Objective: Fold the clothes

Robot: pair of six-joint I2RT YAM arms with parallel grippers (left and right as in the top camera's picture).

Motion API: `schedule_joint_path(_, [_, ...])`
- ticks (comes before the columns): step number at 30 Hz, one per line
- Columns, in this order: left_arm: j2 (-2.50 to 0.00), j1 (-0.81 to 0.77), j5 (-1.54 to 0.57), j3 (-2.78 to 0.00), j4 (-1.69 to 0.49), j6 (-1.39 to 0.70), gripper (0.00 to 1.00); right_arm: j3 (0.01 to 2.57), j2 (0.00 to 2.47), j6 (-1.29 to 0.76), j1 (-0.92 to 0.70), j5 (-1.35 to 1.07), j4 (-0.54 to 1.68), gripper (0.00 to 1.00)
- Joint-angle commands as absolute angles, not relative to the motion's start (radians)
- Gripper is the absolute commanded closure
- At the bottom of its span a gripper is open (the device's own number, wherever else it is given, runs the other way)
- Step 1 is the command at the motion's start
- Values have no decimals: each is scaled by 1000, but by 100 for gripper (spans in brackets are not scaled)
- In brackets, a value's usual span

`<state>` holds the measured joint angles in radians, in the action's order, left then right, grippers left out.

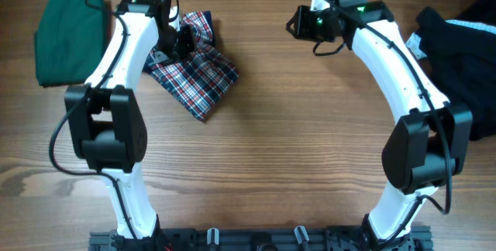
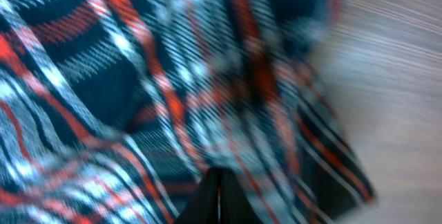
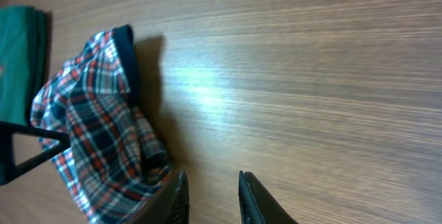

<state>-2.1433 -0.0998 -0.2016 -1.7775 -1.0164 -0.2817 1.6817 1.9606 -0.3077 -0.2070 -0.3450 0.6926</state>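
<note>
Clothes (image 3: 97,127), three: plaid dress (image 1: 198,80) in left jaws' pinch, green (image 1: 70,38), black (image 1: 465,73); right jaws apart.

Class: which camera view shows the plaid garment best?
Overhead: the plaid garment shows nearly its whole crumpled outline, only its upper-left part hidden by the left arm. The right wrist view cuts it off at the bottom edge; the left wrist view gives only blurred close-up fabric.

Bright, even light left a pale glare patch on the table (image 3: 200,89) in the right wrist view. The left wrist view was badly motion-blurred, smearing the plaid dress (image 2: 138,79).
</note>
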Motion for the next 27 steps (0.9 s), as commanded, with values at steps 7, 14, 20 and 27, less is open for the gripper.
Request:
schedule_joint_path(7, [-2264, -103, -101, -1781, -919, -321, 96, 1691, 1959, -290, -143, -314, 698, 75])
schedule_joint_path(14, [-2346, -167, -32, -1781, -859, -76, 96, 1691, 1959, -290, -130, -313, 692, 75])
schedule_joint_path(20, [-2346, -253, 10, -1781, -775, 187, 96, 1691, 1959, -289, -130, -313, 693, 75])
schedule_joint_path(27, [-2346, -346, 97, -1781, -702, 417, 96, 1691, 1959, -288, -129, -310, 695, 75])
